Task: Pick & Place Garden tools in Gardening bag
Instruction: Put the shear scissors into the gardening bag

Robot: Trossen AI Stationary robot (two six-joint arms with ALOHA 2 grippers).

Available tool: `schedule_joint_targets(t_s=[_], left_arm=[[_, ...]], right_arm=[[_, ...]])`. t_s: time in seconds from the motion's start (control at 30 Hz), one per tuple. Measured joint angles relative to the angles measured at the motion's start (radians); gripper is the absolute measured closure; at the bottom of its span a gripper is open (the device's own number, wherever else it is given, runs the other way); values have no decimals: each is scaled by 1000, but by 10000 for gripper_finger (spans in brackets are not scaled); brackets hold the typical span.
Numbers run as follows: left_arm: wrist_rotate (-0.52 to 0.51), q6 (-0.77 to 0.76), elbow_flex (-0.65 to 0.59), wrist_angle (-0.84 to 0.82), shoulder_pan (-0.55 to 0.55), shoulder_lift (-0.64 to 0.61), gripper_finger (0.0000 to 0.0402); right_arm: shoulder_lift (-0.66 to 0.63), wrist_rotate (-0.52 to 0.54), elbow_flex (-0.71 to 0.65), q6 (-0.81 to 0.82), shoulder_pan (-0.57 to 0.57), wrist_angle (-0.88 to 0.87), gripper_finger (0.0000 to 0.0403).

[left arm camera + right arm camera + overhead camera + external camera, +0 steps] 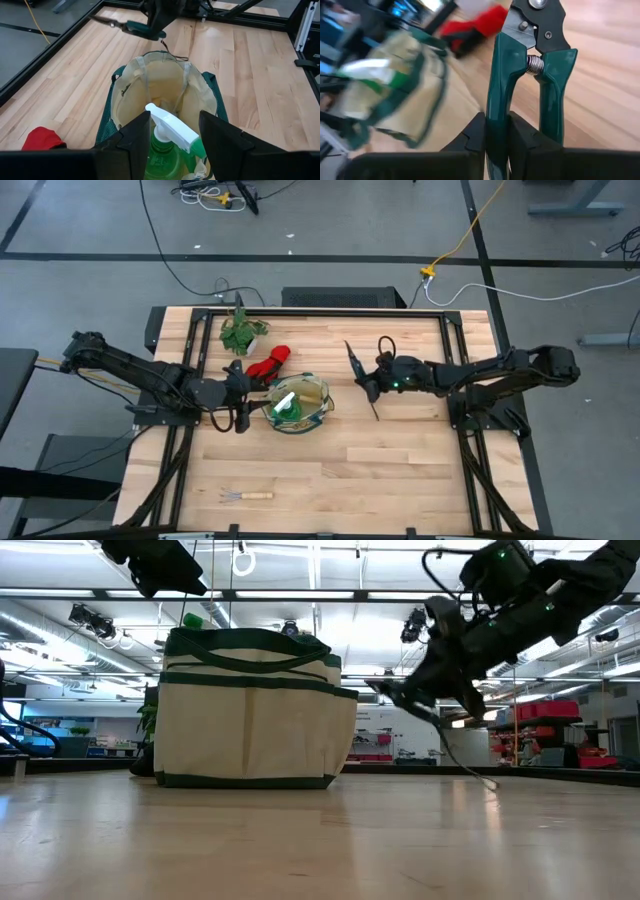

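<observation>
The beige gardening bag (322, 395) with green trim stands upright mid-table and also shows in the low view (250, 710). The green spray bottle (162, 150) with a white head stands inside it. My left gripper (175, 135) is open above the bag's left rim, one finger on either side of the bottle's head; I see no touch. My right gripper (368, 387), right of the bag, is shut on the dark green pruning shears (520, 65). The red gloves (268, 365) lie behind the bag. One wooden-handled fork (247, 496) lies by the near edge. My right gripper pinches one handle of the shears (497, 117) between its two fingers, near that handle's free end. The fingers lie along the handle. The other handle (555, 100) stands free beside one finger. The shears are lifted clear of the table (400, 695), blades pointing away from the wrist.
A leafy green plant bunch (240, 332) lies at the far left, behind the gloves. A thin dark strand (470, 765) slants from the shears down to the tabletop. Bare wood lies in front of the bag and to the right.
</observation>
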Motion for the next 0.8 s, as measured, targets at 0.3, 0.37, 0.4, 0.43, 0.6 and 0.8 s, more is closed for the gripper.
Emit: schedule_joint_targets(t_s=[0.3, 0.37, 0.4, 0.43, 0.6, 0.8], left_arm=[[-8, 1, 0, 0, 0, 0, 228], [-9, 1, 0, 0, 0, 0, 228], [-10, 1, 0, 0, 0, 0, 228], [-10, 1, 0, 0, 0, 0, 228], [-10, 1, 0, 0, 0, 0, 228], [-10, 0, 0, 1, 0, 0, 228]], right_arm=[[0, 1, 0, -40, 28, 154, 358], [0, 2, 0, -48, 38, 180, 358], [0, 1, 0, -58, 44, 196, 358], [0, 1, 0, -70, 51, 214, 358], [-1, 5, 1, -137, 91, 317, 358], [-1, 35, 8, -224, 134, 386, 358]])
